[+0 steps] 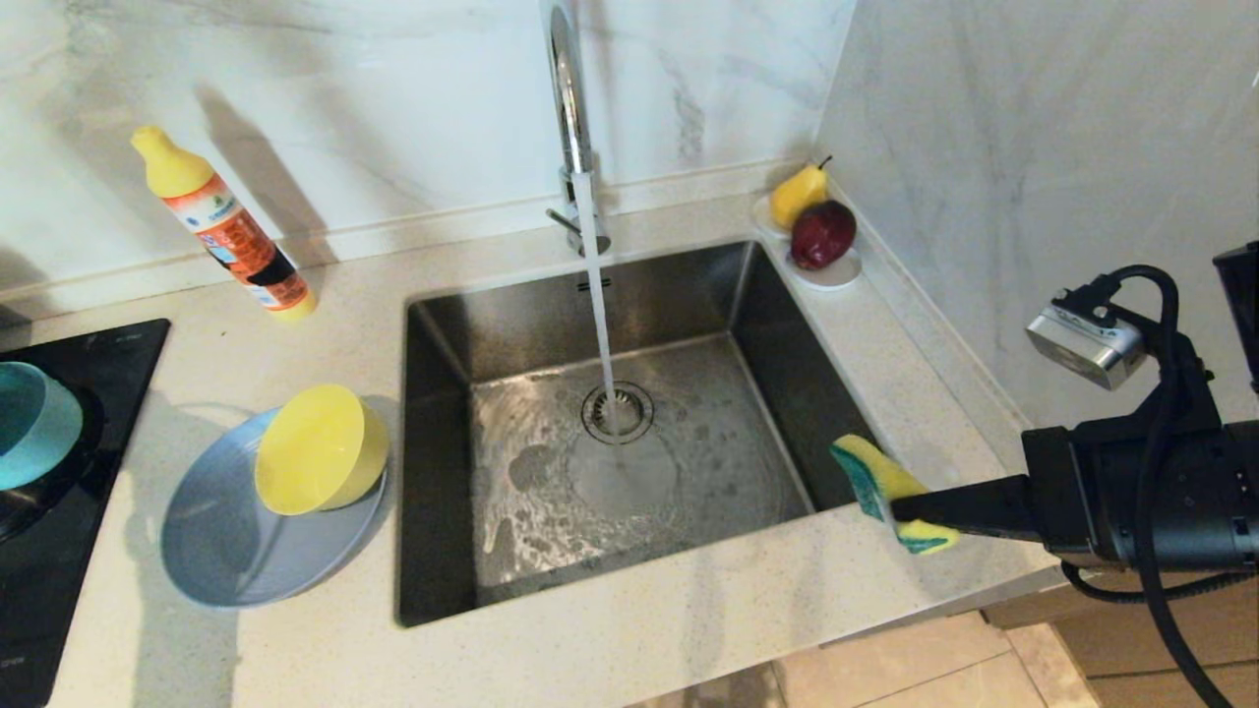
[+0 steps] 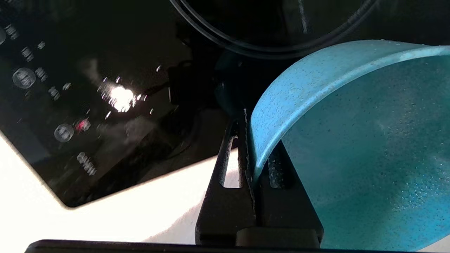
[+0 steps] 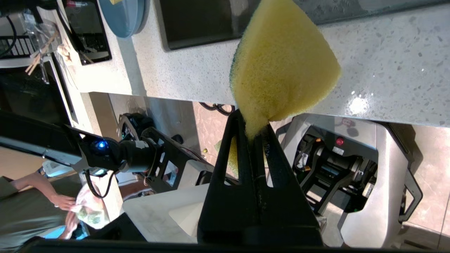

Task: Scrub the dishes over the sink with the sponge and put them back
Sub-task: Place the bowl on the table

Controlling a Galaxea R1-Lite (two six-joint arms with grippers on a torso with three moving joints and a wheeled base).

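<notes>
The small teal-blue bowl (image 1: 34, 423) hangs at the far left over the black cooktop. My left gripper (image 2: 250, 140) is shut on the rim of this bowl (image 2: 351, 140), one finger inside and one outside. The yellow-green bowl (image 1: 320, 449) lies tilted on the grey-blue plate (image 1: 226, 565), on the counter left of the sink (image 1: 787, 344). Water runs from the tap (image 1: 570, 98) onto the drain. My right gripper (image 1: 900, 509) is shut on the sponge (image 1: 890, 487), holding it above the counter by the sink's front right corner. The sponge (image 3: 281, 63) bulges beyond the right gripper (image 3: 251, 130).
An orange detergent bottle (image 1: 226, 231) with a yellow cap leans at the back left. A white dish (image 1: 836, 270) with a pear and a red fruit sits in the back right corner. The cooktop (image 1: 59, 551) fills the left edge. A marble wall rises close on the right.
</notes>
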